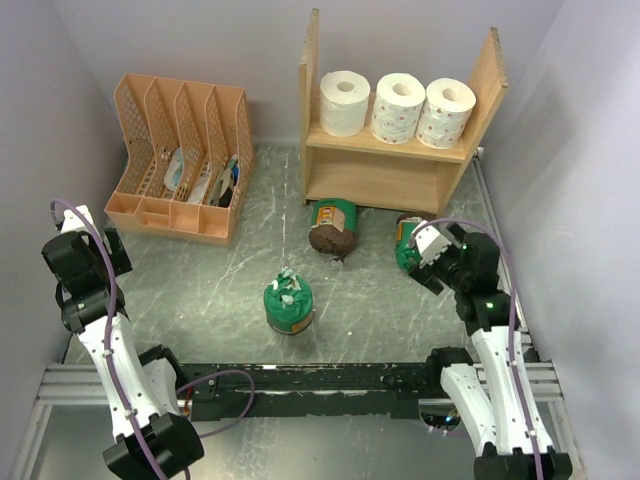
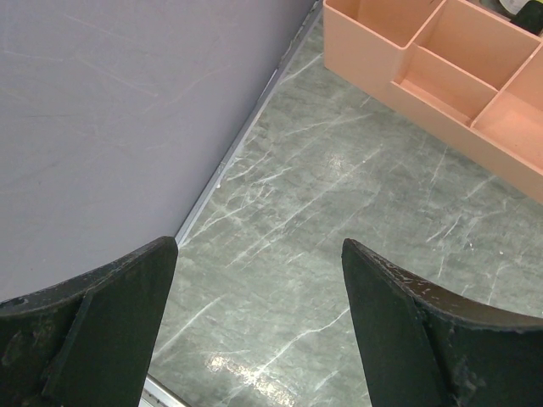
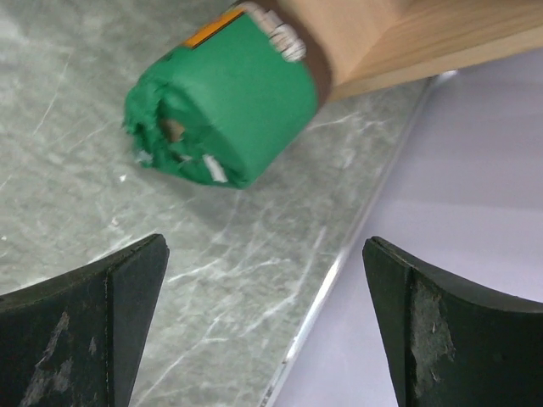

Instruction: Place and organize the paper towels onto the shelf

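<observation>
Three white paper towels stand in a row on the upper board of the shelf. Three green ones are on the table in front of the shelf: a brown-ended roll lying just beside its base, a second roll lying at its right front corner, and an upright roll farther out. Facing the second roll, the right gripper is spread wide and holds nothing. The left gripper, equally wide and empty, hangs well left of the shelf.

Three white rolls stand side by side on the upper board of the wooden shelf. In front, a brown-ended roll and a green roll lie on their sides; a torn-topped roll, also green, stands upright farther out.
</observation>
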`<state>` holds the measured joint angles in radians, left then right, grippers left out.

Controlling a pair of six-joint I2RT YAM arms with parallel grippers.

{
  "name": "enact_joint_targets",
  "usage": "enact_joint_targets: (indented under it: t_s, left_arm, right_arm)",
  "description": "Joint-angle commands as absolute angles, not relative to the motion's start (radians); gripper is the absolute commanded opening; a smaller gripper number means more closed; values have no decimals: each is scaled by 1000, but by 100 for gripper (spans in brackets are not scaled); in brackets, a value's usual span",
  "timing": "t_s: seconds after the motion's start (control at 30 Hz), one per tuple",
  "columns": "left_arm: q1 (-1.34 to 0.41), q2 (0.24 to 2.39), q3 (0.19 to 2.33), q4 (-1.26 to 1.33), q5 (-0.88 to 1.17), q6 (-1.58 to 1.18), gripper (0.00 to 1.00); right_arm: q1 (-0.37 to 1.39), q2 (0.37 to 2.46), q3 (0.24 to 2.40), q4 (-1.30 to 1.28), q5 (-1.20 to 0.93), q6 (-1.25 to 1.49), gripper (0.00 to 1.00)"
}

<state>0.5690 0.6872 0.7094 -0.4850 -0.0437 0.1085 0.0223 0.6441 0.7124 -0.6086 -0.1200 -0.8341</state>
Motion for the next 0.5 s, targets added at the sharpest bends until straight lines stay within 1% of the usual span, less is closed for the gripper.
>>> enact_joint_targets:
  t_s: [0.0, 0.1, 0.23, 0.33, 0.47]
  left_arm:
    - [583, 679, 724, -491, -23, 117, 91]
    - [585, 672, 723, -487, -32, 114, 91]
    - [588, 676, 718, -480, -34, 112, 91]
    - [588, 686, 721, -483, -41, 110, 91]
    - [589, 686, 723, -481, -51, 108, 91]
  right_arm:
    - [89, 692, 609, -501, -87, -860, 100]
    - [266, 711, 640, -501, -18, -765, 100]
    - [347, 799, 765, -532, -114, -668, 100]
    - [421, 885, 915, -596, -162, -617, 100]
    - [566, 1082, 1177, -714, -164, -552, 100]
